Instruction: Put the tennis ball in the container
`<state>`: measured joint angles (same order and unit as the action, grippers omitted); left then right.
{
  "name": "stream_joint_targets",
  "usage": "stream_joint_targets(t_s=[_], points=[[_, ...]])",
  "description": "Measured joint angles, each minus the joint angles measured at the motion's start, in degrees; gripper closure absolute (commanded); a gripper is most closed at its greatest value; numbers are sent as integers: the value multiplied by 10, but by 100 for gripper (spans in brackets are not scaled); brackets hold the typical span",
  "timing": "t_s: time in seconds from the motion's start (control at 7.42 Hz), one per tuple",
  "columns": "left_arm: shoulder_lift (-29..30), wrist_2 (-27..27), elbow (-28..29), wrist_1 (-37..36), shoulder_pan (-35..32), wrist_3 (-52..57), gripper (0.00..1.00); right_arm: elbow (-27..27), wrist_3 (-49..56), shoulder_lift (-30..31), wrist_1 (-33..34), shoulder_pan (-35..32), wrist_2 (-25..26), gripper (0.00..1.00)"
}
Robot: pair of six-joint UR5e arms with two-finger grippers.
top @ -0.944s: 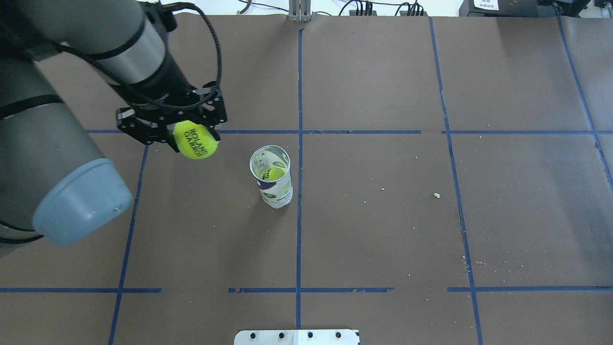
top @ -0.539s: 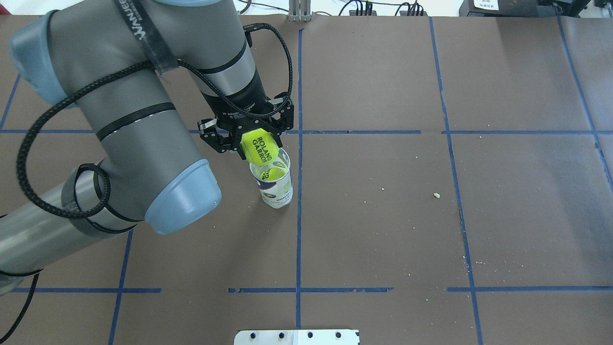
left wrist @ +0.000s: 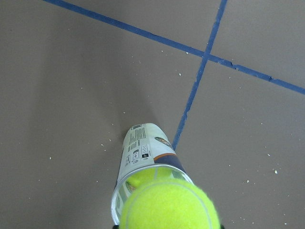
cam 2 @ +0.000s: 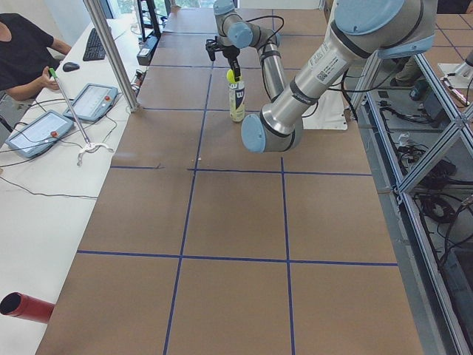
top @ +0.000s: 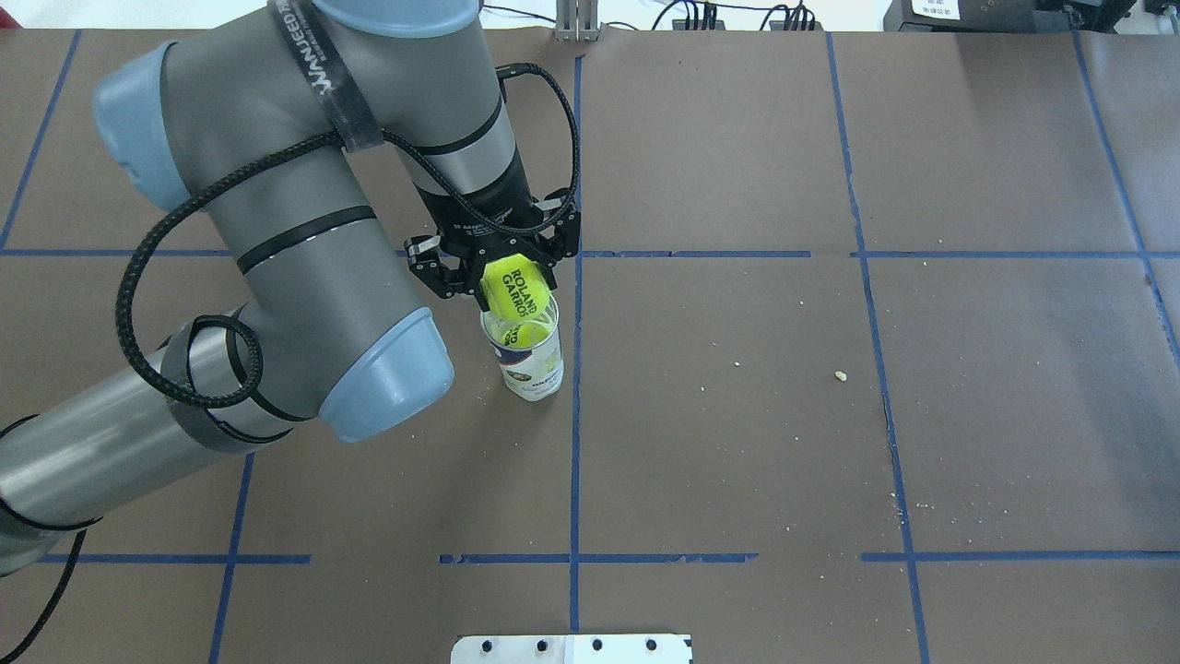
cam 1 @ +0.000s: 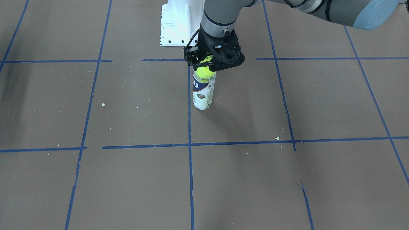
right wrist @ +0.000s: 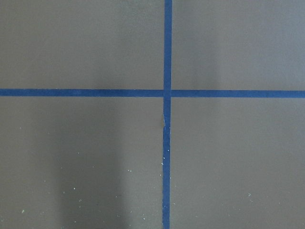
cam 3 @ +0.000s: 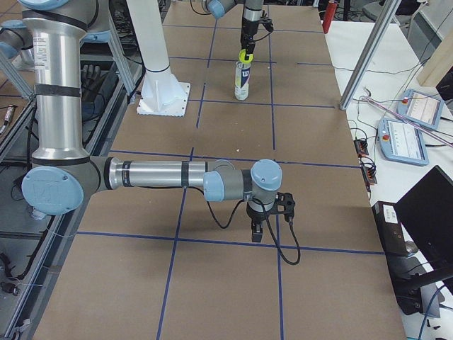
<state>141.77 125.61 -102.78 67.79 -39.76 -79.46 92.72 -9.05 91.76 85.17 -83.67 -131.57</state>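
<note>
My left gripper [top: 516,288] is shut on the tennis ball [top: 518,293], a bright yellow-green ball with dark lettering. It holds the ball right at the mouth of the container [top: 535,371], a clear upright tube with a white and navy label. From the front, the ball [cam 1: 205,71] sits at the rim of the tube [cam 1: 203,93]. The left wrist view has the ball [left wrist: 169,206] overlapping the tube's rim [left wrist: 143,149]. A second, dimmer ball [top: 527,335] lies inside the tube. My right gripper [cam 3: 267,225] hangs low over the table far from the tube; I cannot tell its state.
The white pedestal base [cam 1: 179,22] stands just behind the tube on the robot's side. Blue tape lines grid the brown table cover, and small crumbs [top: 840,375] lie on it. An operator [cam 2: 22,52] and tablets [cam 2: 33,133] are at a side bench.
My left arm has carried the ball rightward, from well left of the tube to right over its mouth. The tube has not moved.
</note>
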Motion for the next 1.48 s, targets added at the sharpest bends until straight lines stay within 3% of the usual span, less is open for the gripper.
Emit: stream_joint_targets(t_s=[0.67, 0.94, 1.21, 1.48], points=[[-7, -2, -18, 0, 0, 6, 0, 0, 0, 0, 0, 0, 0, 0], [-28, -2, -57, -2, -20, 52, 0, 0, 0, 0, 0, 0, 0, 0], [-82, -2, -108, -1, -95, 201, 0, 0, 0, 0, 0, 0, 0, 0], [-145, 0, -106, 7, -194, 401, 0, 0, 0, 0, 0, 0, 0, 0]])
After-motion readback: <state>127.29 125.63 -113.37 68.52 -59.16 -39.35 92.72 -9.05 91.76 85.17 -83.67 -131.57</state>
